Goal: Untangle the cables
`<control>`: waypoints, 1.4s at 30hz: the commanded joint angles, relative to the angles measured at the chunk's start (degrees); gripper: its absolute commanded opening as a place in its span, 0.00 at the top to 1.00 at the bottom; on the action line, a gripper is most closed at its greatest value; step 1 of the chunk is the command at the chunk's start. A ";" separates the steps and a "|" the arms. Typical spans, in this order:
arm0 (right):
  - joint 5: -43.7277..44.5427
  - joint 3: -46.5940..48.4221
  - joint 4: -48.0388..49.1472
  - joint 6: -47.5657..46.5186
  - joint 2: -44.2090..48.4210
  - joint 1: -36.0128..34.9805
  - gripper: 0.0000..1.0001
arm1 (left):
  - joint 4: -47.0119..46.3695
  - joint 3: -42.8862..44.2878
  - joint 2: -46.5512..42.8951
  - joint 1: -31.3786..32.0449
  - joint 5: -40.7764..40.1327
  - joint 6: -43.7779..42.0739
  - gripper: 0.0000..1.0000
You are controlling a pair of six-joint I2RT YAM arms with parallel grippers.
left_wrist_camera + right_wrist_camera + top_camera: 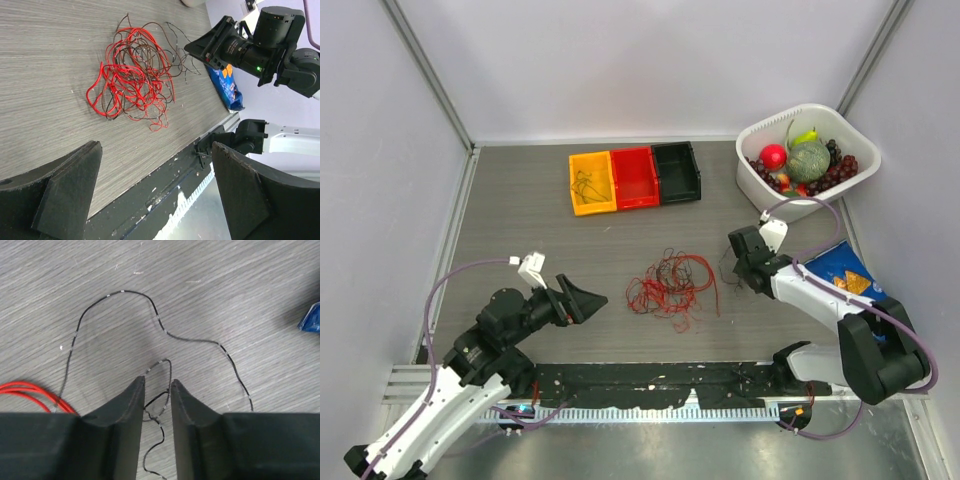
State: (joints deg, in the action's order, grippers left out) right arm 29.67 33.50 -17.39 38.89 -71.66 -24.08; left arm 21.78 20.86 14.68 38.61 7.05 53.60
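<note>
Slippage worried us: our right claw [158, 387] stood narrowly apart astride one hair-thin black strand [165, 360] of the tangled red and dark cables [670, 283] on the grey surface [540, 225]; pulling might tighten knots. Left claw [155, 147] gaped empty.

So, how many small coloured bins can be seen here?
3, side by side in a row at the far end: yellow bin left, red bin middle, black bin right.
</note>
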 commanded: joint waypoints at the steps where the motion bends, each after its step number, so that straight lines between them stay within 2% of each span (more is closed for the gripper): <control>1: 3.73 -0.28 5.17 -1.45 -0.41 0.78 0.79 | 7.39 5.32 -2.11 -0.20 -1.16 -1.31 0.05; 4: 2.24 1.04 5.61 -3.46 -0.68 0.78 0.85 | 8.89 6.38 -3.25 -0.03 -2.30 -1.57 0.05; 9: 0.65 5.52 3.59 -6.98 2.21 0.00 0.99 | 4.34 6.47 -2.29 -0.20 -2.75 -0.17 0.05; 13: -6.44 8.78 3.93 -12.25 8.80 -3.51 0.99 | 0.46 6.73 -0.62 -0.20 -2.21 0.89 0.05; 18: -5.24 17.28 4.91 -17.71 14.53 -19.13 0.99 | 3.17 9.54 -1.58 -0.20 -6.25 0.89 0.04; 23: -6.20 26.17 9.02 -21.40 10.68 -33.28 0.99 | 8.79 14.37 -6.05 -0.20 -10.64 -1.04 0.02; 27: -10.24 31.36 14.90 -20.53 4.71 -38.75 0.99 | 12.93 19.38 -10.01 -0.11 -15.30 -4.99 0.00; 31: -16.66 31.37 23.00 -16.40 -0.75 -40.08 0.99 | 17.58 23.86 -12.56 -0.20 -21.10 -7.81 0.00; 34: -21.21 26.47 32.03 -12.10 -3.48 -40.08 0.99 | 21.01 25.54 -12.92 -0.20 -23.65 -7.90 0.01; 36: -23.51 25.48 33.99 -10.95 -6.73 -40.17 0.99 | 21.72 25.63 -12.74 -0.20 -23.92 -7.20 0.00; 39: -20.02 28.45 30.58 -12.61 -6.05 -40.52 0.99 | 21.46 25.37 -12.13 -0.20 -22.96 -6.41 0.00; 42: -11.34 32.76 22.26 -18.31 -0.61 -40.44 0.99 | 20.76 25.46 -10.73 -0.29 -21.82 -6.06 0.00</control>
State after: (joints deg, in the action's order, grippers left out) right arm 10.66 59.53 6.79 25.21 -79.94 -64.23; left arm 42.24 46.02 1.74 38.61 -14.52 47.57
